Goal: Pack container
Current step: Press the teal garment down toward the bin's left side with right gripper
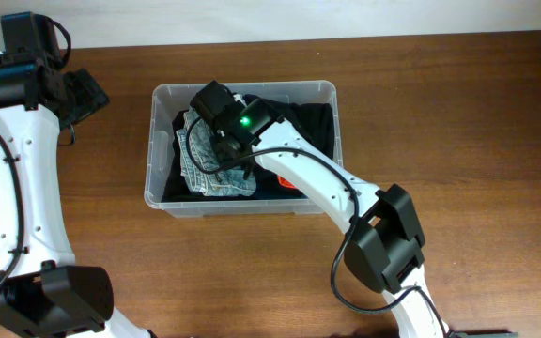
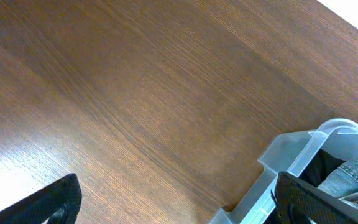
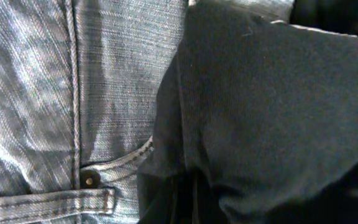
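Fingers [image 2: 58, 200] of the left gripper [image 2: 179, 208] are spread wide and nothing is held between them; only the bare wooden table [image 2: 135, 93] and the container's edge are seen in the gap. Just past the tip of one of these fingers, a rounded corner of the container [image 2: 303, 152] is seen resting on the table, with a fold of jeans [image 2: 353, 177] showing inside it. From overhead, this gripper is found over the table, apart from the container and off its far left corner.

Fingers of the right gripper [image 1: 218, 145] are shown only in its wrist view. From overhead they are hidden under the wrist housing [image 1: 242, 122], and the wrist view is mostly filled by cloth, but at its bottom edge they are seen to be closed. The gripper is found inside the container, over the jeans. To the left of the fingers, pale blue denim is seen very close, with a stitched seam, a metal rivet [image 3: 89, 180] and a stitched band [image 3: 48, 200]. Beside the denim, and partly over it, a black garment [image 3: 272, 106] is laid.

Overhead, the jeans are bunched on the side of the container nearer the left gripper, and the black garment fills the side beyond the right gripper. A small red patch [image 1: 289, 182] is glimpsed near the container's front wall; what it is cannot be told.
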{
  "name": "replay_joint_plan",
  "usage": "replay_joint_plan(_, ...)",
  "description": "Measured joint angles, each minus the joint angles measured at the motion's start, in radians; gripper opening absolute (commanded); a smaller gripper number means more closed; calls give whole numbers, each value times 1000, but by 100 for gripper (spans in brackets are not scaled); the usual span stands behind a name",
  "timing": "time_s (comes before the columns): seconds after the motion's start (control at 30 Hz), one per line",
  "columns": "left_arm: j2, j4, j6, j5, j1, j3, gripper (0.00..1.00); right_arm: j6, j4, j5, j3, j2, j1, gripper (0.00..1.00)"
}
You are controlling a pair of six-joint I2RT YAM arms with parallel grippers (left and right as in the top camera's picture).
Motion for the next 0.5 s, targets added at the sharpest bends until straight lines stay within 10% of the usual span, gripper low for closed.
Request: replay_joint_plan(0.5, 0, 0, 0, 0, 0, 0, 100, -11, -81, 154, 79, -89, -13, 4)
